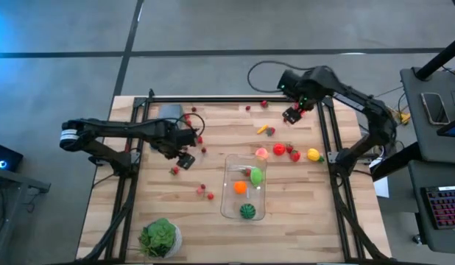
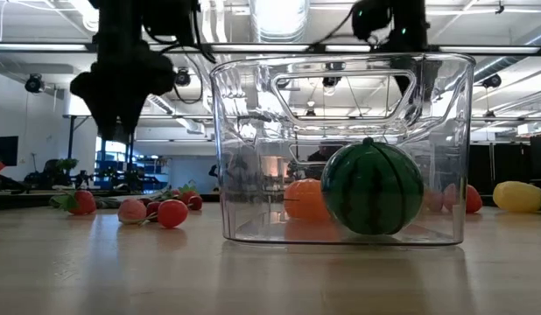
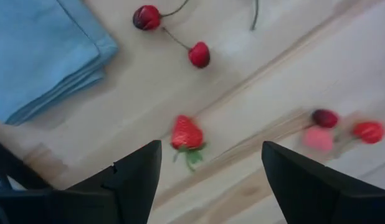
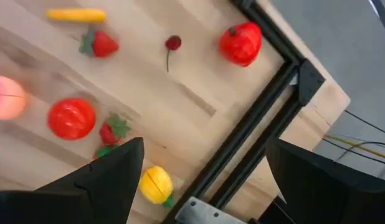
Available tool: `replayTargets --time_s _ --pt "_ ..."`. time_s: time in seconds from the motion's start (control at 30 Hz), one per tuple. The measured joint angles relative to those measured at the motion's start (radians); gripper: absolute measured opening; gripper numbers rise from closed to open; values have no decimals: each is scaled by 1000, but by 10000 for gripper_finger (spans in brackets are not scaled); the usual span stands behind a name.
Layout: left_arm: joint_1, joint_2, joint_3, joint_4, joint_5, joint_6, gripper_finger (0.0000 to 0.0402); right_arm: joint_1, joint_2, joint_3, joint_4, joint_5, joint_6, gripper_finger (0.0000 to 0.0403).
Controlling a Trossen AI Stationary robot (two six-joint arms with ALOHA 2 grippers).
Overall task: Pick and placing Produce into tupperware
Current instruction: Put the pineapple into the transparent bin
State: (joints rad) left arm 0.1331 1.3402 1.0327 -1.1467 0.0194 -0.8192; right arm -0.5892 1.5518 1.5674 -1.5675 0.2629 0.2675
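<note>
Grey floor surrounds the wooden bench in your overhead view, where the clear tupperware sits toward the near edge, right of centre. Inside it you can see a striped green ball, an orange piece and a green piece.

Your left gripper hangs above the bench's left half with its fingers spread apart and empty. Its wrist camera shows what the overhead view cannot resolve: a strawberry lying on the wood between the two dark fingers, a pair of cherries on stems beyond it, and a folded blue cloth near the far edge.

Your right gripper is up at the far right corner, its fingers likewise apart with nothing held. Its wrist camera picks out a red tomato-like piece, a yellow lemon, a red pepper by the black frame rail, and a long yellow piece.

From bench height you see straight through the tupperware wall: the striped ball fills the front, the orange piece sits behind it. That level view also lines up loose red berries along the bench to the container's left. Only the overhead view shows the potted green plant at the near left corner.
</note>
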Motion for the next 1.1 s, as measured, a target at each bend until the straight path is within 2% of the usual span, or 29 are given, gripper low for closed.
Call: replayTargets --time_s 0.23,0.63,0.87,1.1 --pt "5 -1 -112 39 1 117 262 8 77 -142 -5 -177 -40 329" --pt "18 0 -254 196 -15 239 262 11 97 -392 -3 -186 -83 329" --pt "33 0 -256 229 -61 287 262 11 97 -532 1 -269 -38 329" --pt "43 0 -256 227 -83 307 262 11 97 -610 97 -270 -17 329"
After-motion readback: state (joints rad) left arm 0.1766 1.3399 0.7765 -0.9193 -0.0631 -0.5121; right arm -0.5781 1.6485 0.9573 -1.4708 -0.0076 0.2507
